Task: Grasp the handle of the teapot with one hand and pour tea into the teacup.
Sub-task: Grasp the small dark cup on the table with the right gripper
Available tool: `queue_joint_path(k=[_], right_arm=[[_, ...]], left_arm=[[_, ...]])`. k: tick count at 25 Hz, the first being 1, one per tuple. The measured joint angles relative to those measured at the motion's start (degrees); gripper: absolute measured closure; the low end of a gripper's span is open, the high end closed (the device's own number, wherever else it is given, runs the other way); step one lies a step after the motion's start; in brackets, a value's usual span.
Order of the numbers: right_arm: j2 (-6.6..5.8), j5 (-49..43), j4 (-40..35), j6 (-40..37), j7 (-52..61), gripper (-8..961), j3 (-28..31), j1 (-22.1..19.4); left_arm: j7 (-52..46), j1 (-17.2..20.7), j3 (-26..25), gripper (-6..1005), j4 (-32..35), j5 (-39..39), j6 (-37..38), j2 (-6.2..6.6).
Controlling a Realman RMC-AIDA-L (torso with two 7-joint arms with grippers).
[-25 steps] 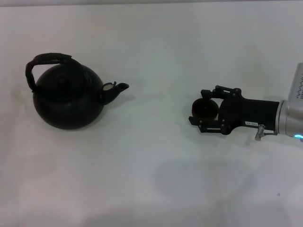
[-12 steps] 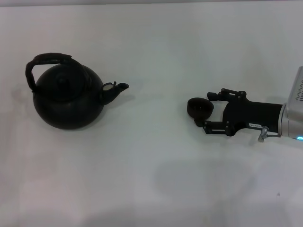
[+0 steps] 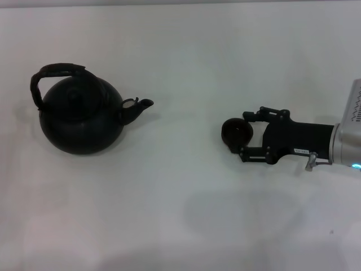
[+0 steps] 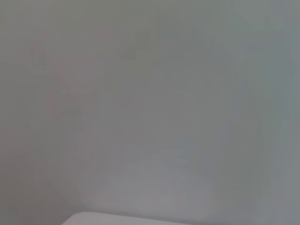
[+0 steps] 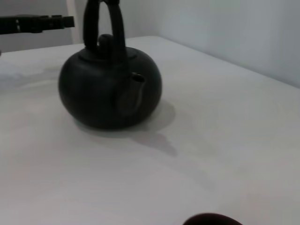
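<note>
Since a moment ago, the right gripper point(image 3: 243, 134) has edged sideways, fingers spread around the teacup point(image 3: 236, 131). Teapot point(image 3: 82, 116), well apart, points its spout at the cup.

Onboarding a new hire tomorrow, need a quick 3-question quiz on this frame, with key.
1. True or false: the right pincer has the teapot by its handle.
2. Toward which side of the head view does the teapot's spout point? A) toward the teacup B) away from the teacup C) at the camera
3. Fill in: the left arm is ____ in the head view.

Key:
1. False. It is at the teacup, far from the teapot, with fingers open either side of the cup.
2. A
3. Absent; its wrist camera shows only a blank surface.
</note>
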Motion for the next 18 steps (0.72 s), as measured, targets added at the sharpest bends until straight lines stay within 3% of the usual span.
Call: queue_joint_path(k=[18], right_arm=[[0.21,1.2,-1.0,0.7,1.5,93,-3.1,0.4]], left_arm=[[0.2,0.0,0.0,289,0.0,0.0,0.0,-0.06]])
